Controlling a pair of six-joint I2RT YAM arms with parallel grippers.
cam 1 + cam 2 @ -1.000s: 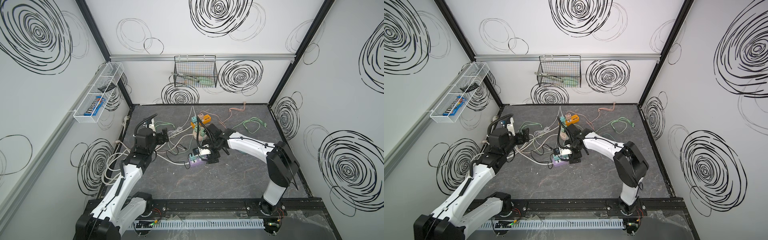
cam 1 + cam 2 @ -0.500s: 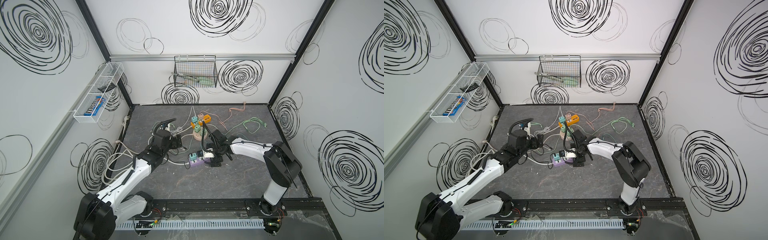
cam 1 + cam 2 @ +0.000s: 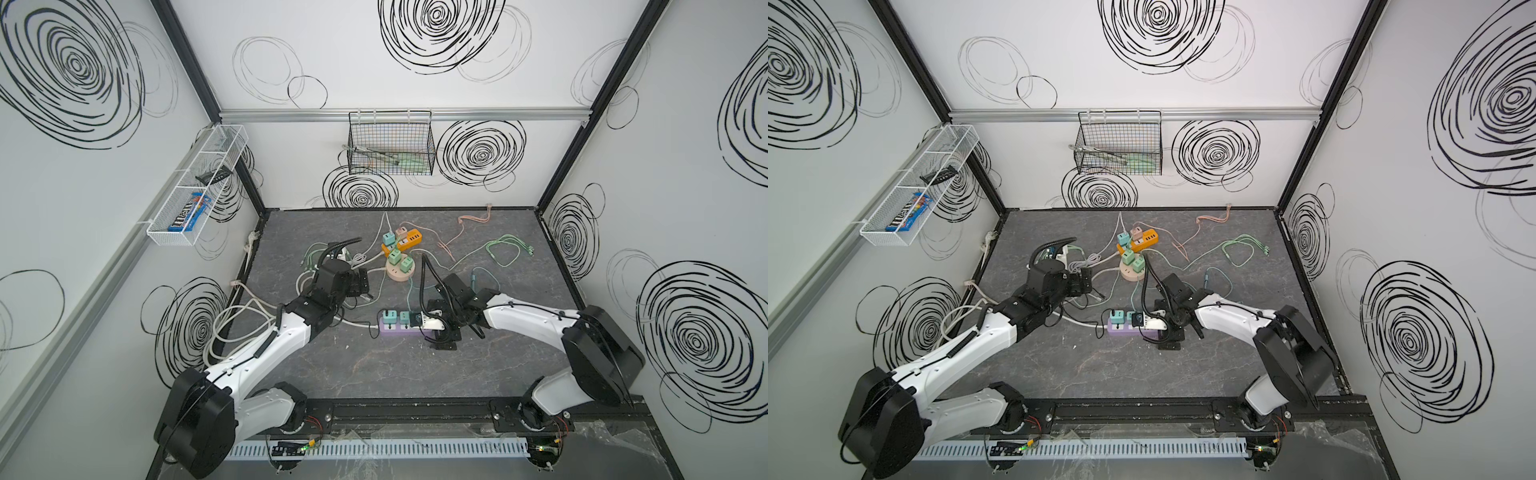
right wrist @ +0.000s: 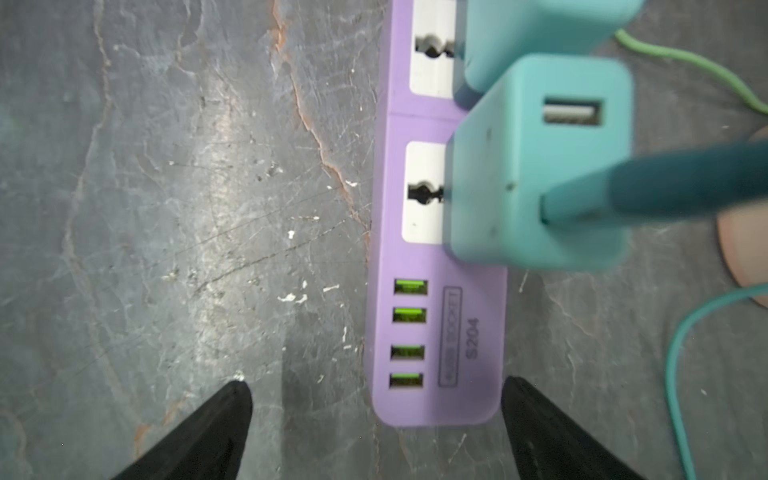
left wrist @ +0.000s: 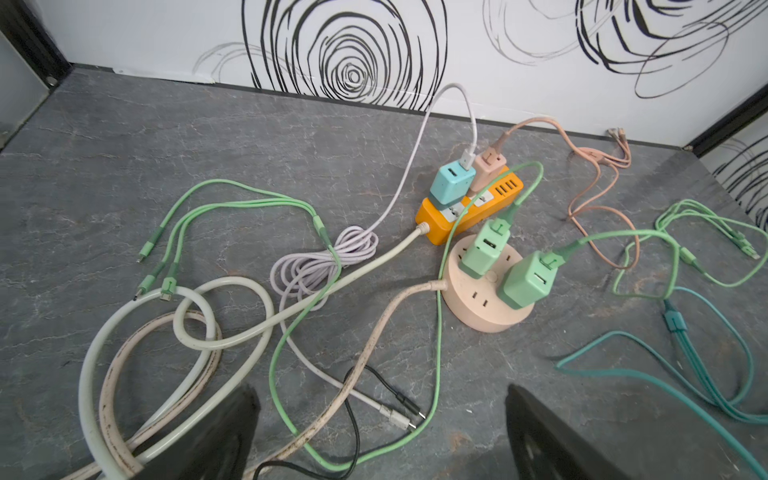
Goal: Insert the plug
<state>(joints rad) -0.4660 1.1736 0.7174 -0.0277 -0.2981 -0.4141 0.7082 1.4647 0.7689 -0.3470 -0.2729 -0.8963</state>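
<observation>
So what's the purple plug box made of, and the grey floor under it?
The purple power strip looks like smooth matte plastic: even colour, rounded moulded corners. The grey floor looks like stone, or a stone-print sheet, slightly shiny: veins and soft glare.

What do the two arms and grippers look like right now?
Both arms, left arm and right arm, have glossy white link shells with bulky black joint housings and thin black cables along them. A black ribbed hose loops above each wrist. The left gripper and right gripper end in matte black, tapered fingers. No markings are legible.
</observation>
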